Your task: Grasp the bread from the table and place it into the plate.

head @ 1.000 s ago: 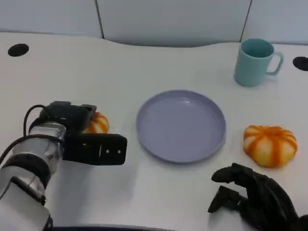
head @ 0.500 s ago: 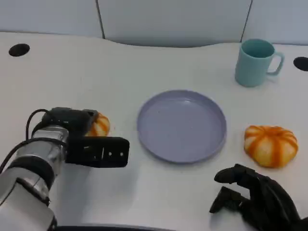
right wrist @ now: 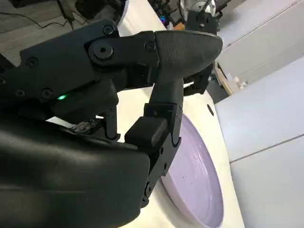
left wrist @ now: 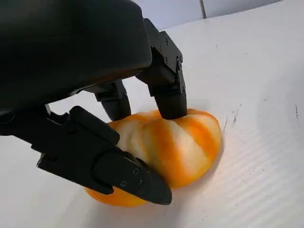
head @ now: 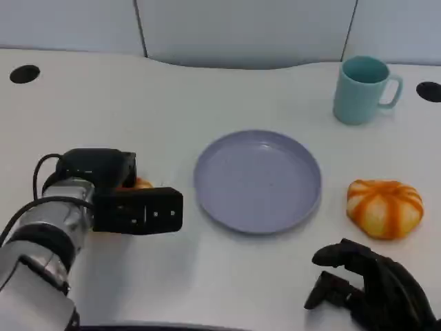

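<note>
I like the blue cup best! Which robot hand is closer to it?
Right. The right hand sits at the table's near edge on the teal cup's side, with a bread roll between them. The left hand is across the plate, farther away.

Legible text, labels, brands, numbers, signs: none that I can read. My left hand (head: 138, 210), bread (left wrist: 171, 147), plate (head: 258, 181), teal mug (head: 362, 89) and second bread (head: 384, 207) at 3 o'clock carry no markings.

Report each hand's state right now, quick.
Left hand: closing around the bread, fingers touching it; bread on the table, not lifted.
Right hand: holds nothing, fingers curled in.
</note>
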Controlling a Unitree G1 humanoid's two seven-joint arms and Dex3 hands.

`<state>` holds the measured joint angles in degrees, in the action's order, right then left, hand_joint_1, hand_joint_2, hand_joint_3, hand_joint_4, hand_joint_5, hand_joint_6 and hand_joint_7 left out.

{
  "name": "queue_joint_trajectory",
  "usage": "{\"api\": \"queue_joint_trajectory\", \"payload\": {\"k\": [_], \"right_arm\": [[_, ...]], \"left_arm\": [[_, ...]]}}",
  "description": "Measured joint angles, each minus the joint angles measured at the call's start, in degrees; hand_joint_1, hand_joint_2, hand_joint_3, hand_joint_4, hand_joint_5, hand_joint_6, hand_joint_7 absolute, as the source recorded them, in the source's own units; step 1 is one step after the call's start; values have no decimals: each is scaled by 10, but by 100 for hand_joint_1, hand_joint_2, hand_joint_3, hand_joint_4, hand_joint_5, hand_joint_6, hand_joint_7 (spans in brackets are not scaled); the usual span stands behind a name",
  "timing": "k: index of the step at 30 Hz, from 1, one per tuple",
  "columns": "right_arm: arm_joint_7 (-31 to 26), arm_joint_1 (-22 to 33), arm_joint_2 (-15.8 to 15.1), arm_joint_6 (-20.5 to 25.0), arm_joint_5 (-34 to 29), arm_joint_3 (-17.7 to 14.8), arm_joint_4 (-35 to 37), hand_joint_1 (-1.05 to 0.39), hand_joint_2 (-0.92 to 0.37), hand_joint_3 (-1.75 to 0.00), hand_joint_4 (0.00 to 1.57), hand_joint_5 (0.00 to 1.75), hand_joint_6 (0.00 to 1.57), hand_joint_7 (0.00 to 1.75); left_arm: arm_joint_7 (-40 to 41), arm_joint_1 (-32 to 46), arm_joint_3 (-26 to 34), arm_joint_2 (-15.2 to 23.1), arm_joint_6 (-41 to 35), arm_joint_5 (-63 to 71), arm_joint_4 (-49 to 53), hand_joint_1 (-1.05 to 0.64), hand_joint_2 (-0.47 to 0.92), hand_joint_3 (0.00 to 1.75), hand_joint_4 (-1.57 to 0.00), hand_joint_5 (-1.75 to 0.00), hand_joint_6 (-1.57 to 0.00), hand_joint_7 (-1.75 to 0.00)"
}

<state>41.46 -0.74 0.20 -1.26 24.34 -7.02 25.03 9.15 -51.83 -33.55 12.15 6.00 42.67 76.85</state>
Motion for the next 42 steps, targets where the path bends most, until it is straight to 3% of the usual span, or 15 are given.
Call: {"api": "queue_joint_trajectory", "payload": {"k": [4, 6, 9, 18, 20, 23, 27, 30, 32, 42], "right_arm": [[-5, 0, 0, 1, 1, -1, 0, -50, -92, -39, 76, 127, 79, 81], [-5, -1, 0, 1, 1, -1, 0, -51, -92, -37, 78, 127, 80, 81], [-11, 0, -1, 3, 1, -1, -2, -50, -92, -38, 76, 127, 79, 81], [-10, 0, -2, 2, 1, 0, -4, -48, -92, -41, 75, 129, 79, 81], [-8, -2, -2, -2, 1, 0, 1, -48, -92, -41, 75, 129, 79, 81], [-7, -6, -2, -4, 0, 1, 6, -48, -92, -41, 75, 130, 79, 81], [-14, -6, -2, 1, 0, 3, 0, -49, -92, -40, 73, 130, 78, 81], [-14, -6, -2, 1, -1, 5, 0, -49, -92, -41, 72, 131, 79, 82], [-14, -6, -2, 1, -1, 6, 0, -50, -92, -42, 72, 132, 78, 82], [-21, -9, 1, 3, -10, 14, -3, -51, -92, -38, 73, 131, 79, 84]], "left_arm": [[34, 9, 2, 0, 2, -2, 0, -20, 88, 7, -64, -175, -49, -174], [44, 12, 6, 0, 3, -4, 0, -18, 90, 10, -58, -167, -51, -161], [63, 18, 14, 1, 15, -9, 0, -16, 91, 14, -66, -173, -52, -173], [89, 31, 51, 13, 63, -42, 1, -16, 86, 23, -75, -175, -58, -175], [89, 32, 69, 16, 77, -58, 0, -16, 66, 65, -78, -175, -63, -175], [88, 32, 97, 20, 100, -85, -1, -15, 53, 83, -80, -175, -65, -175], [87, 32, 124, 23, 125, -110, -4, -13, 51, 82, -77, -175, -63, -175], [80, 32, 154, 23, 148, -140, -11, -13, 55, 72, -74, -175, -60, -175], [73, 32, 164, 23, 159, -149, -16, -12, 63, 55, -73, -175, -59, -175], [82, -11, 124, 18, 180, -104, -27, -12, 68, 52, -79, -175, -62, -175]]}}
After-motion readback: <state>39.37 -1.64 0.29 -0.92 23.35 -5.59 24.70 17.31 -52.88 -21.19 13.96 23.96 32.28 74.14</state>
